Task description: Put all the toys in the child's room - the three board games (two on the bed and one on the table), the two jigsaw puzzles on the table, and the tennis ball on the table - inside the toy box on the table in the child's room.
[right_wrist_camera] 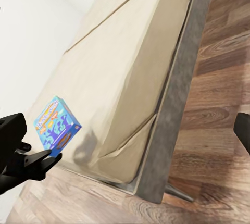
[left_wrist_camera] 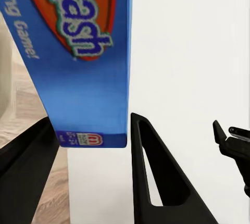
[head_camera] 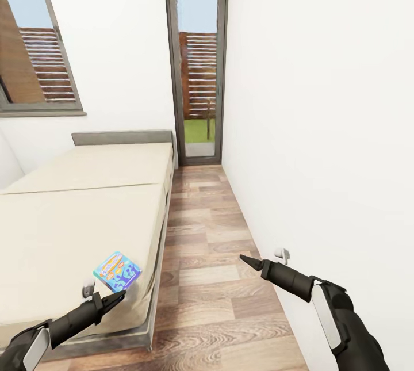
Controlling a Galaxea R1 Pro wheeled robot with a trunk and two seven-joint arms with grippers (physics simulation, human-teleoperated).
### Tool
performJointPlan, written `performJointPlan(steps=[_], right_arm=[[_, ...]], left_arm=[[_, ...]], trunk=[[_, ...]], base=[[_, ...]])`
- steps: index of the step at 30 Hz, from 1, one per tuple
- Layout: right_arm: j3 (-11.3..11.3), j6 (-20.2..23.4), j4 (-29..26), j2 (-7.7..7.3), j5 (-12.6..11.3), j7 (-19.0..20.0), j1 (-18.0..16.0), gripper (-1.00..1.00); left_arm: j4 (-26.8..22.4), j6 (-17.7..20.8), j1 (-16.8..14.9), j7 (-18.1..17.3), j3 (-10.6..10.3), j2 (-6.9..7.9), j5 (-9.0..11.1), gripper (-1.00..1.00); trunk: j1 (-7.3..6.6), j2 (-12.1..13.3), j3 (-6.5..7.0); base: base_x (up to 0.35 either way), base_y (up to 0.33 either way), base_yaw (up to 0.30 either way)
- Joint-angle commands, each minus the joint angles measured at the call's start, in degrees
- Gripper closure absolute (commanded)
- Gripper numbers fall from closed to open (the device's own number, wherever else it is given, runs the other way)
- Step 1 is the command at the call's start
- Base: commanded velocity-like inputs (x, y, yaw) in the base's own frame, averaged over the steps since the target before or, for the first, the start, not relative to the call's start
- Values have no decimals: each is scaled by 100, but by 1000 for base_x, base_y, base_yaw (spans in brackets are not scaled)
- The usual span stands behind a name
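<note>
Board game [head_camera: 117, 271], blue box w/ orange logo, sits right at the left pincer [head_camera: 110, 299]: in the left wrist view the box [left_wrist_camera: 78, 57] stands between the two fingers, one dark finger [left_wrist_camera: 156, 177] close along its edge, the other at the far side, so the left pincer looks pressed onto the box, pinching it by its lower end w/ the box's long axis running out and up from the fingertips. Whether both pads truly touch, can't be sure, but it reads as a hold. From the right wrist view the box [right_wrist_camera: 57, 122] hangs just off the near corner of the bed [right_wrist_camera: 120, 78], above the mattress edge rather than lying flat on it. Left arm is obviously the nearer one; right pincer [head_camera: 250, 262] is well apart, out over the wood floor [head_camera: 218, 279] near the white wall [head_camera: 322, 129], its fingers stand wide open and it carries nothing. Beyond: bed frame edge beside the left pincer, glass door [head_camera: 198, 60] far ahead, window [head_camera: 34, 43] past the bed. No worktop or toy box here, so next move prob. calls for turning away w/ the box; bed corner is the thing to clear.
</note>
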Motion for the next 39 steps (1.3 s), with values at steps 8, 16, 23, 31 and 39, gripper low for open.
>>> performJointPlan(steps=[8, 16, 23, 31, 39], right_arm=[[145, 19, 0, 0, -20, -20, -3, -100], [168, 17, 4, 4, -19, -27, -3, -100], [222, 15, 8, 4, -13, -31, -3, -100], [275, 9, 16, 8, -11, -36, -3, -100], [287, 8, 17, 9, -11, -37, -3, -100]], left_arm=[[-29, 64, -3, -25, 16, 31, 13, 100], [-100, 305, -10, -37, 10, 187, 18, 100], [-303, 513, -11, -39, -4, 332, 19, 100], [-743, 955, -10, -39, -21, 469, 19, 100], [-1067, 1309, -14, -42, -10, 763, 19, 100]], trunk=[[-177, 320, 139], [-353, 641, 282], [-507, 922, 408], [-682, 1242, 552], [-858, 1563, 695]], base=[[0, 0, 0], [0, 0, 0], [0, 0, 0], [0, 0, 0], [0, 0, 0]])
